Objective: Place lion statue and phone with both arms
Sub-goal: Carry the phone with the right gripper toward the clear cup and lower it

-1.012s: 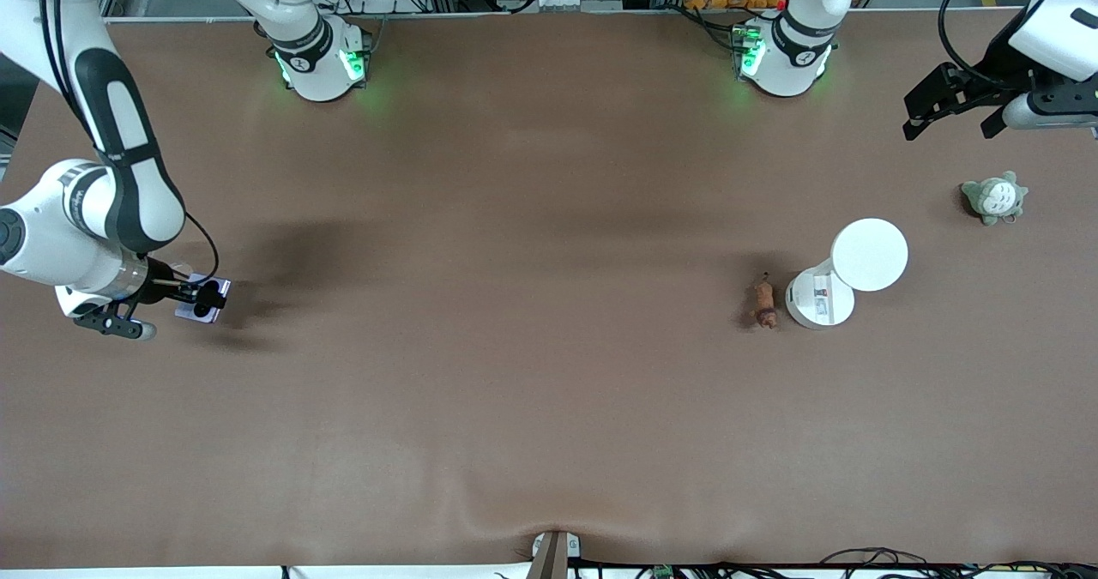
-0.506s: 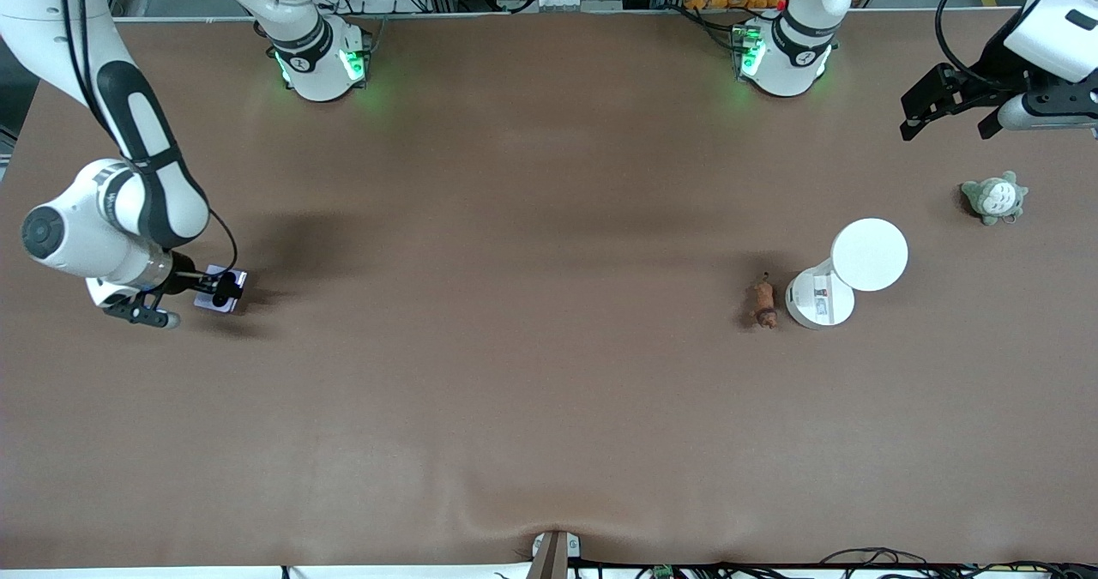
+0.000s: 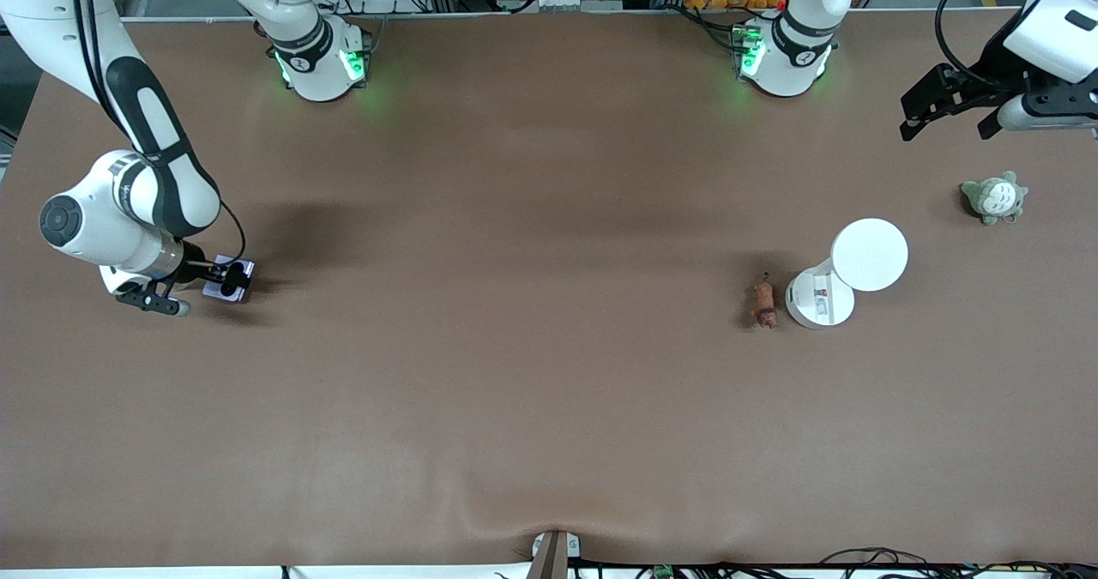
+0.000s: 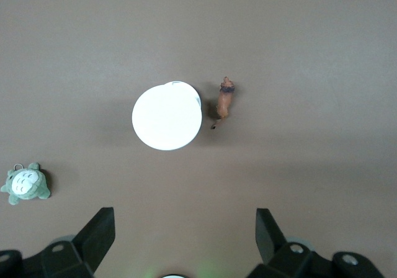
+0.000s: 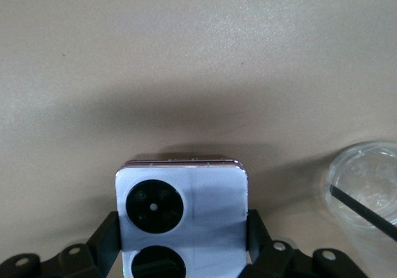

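The lavender phone (image 3: 233, 274), with two black camera circles, is gripped by its side edges in my right gripper (image 3: 225, 279) over the right arm's end of the table. In the right wrist view the phone (image 5: 181, 203) fills the space between the fingers of the right gripper (image 5: 182, 228). The small reddish-brown lion statue (image 3: 763, 303) lies on the table beside a white stand. It also shows in the left wrist view (image 4: 224, 98). My left gripper (image 3: 950, 107) hangs open and empty, high over the left arm's end; its fingers are wide apart in the left wrist view (image 4: 184, 221).
A white stand with a round disc top (image 3: 869, 255) stands next to the lion, toward the left arm's end; the left wrist view shows it too (image 4: 167, 116). A grey-green plush (image 3: 993, 197) lies farther from the camera. A clear round cup (image 5: 367, 185) shows near the right gripper.
My right arm has carried the phone a little toward the table's middle and away from the front camera. The left arm has barely moved.
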Controlling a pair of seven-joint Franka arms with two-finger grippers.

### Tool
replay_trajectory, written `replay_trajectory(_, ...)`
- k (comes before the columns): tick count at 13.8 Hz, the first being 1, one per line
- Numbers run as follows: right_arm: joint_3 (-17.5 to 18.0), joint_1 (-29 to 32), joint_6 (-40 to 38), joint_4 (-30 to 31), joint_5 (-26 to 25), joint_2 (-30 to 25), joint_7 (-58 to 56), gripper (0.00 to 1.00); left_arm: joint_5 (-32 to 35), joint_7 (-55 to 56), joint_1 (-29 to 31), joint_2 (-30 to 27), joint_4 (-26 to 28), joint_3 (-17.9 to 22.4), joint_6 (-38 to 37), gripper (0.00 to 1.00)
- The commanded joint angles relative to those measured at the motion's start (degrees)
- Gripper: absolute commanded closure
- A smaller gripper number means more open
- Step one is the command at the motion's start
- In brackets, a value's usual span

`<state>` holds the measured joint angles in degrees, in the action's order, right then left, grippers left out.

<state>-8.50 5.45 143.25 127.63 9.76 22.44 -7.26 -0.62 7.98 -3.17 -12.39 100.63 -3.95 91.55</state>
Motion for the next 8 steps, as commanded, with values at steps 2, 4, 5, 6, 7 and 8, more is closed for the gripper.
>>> replay_trajectory(2,0.68,0.70,-0.60,1.75,-0.98,-2.58,0.84,0.00,0.80,-0.86,0.10,0.79,-1.04,-0.01,-0.40,0.00)
replay_trajectory(4,0.77,0.53,-3.14,-0.52,-0.98,-2.58,0.93,0.00,0.62,-0.86,0.18,0.88,-1.05,-0.01,-0.49,0.00)
replay_trajectory(5,0.77,0.52,-5.68,-3.50,-0.98,-2.49,1.02,0.00,0.62,-0.86,0.19,0.88,-1.05,-0.01,-0.49,0.00)
replay_trajectory(6,0.86,0.44,-9.88,-8.31,-0.98,-2.23,1.02,0.00,0.62,-0.86,0.19,0.88,-1.05,0.08,-0.49,0.00)
replay_trajectory(7,0.86,0.26,-16.45,-14.45,-0.98,-2.14,1.11,0.00,0.62,-0.86,0.19,0.88,-1.05,0.08,-0.49,0.00)
replay_trajectory(8,0.95,0.43,-24.95,-22.08,-0.89,-1.71,1.02,0.00,0.62,-0.86,0.27,0.79,-1.05,0.17,-0.49,0.00)
